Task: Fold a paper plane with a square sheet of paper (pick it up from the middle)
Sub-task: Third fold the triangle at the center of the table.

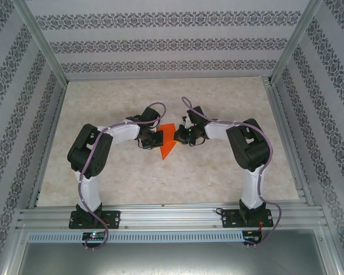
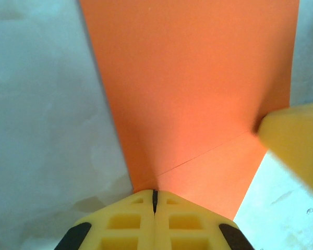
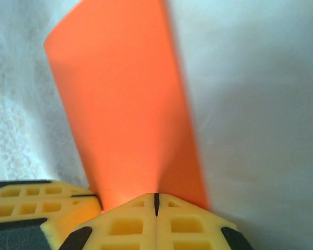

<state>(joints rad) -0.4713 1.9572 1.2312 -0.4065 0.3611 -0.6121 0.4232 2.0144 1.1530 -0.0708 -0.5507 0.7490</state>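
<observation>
The orange-red sheet of paper (image 1: 168,143) lies on the table's middle between my two grippers, partly folded into a pointed shape with its tip toward the near edge. My left gripper (image 1: 160,137) pinches its left side. In the left wrist view the left gripper (image 2: 155,194) is shut at the paper (image 2: 188,78), where a straight crease meets the tips. My right gripper (image 1: 178,136) slides over the right side. Seen from the right wrist, the right gripper (image 3: 156,197) is shut on the paper (image 3: 120,104). The two grippers nearly touch: the right fingers (image 2: 297,140) and left fingers (image 3: 31,208) show in each other's views.
The pale marbled table (image 1: 160,183) is ringed by aluminium rails (image 1: 172,216) at the near edge and along both sides. Patterned walls (image 1: 172,43) close the back and sides. Both arms bend inward from their bases at the near corners.
</observation>
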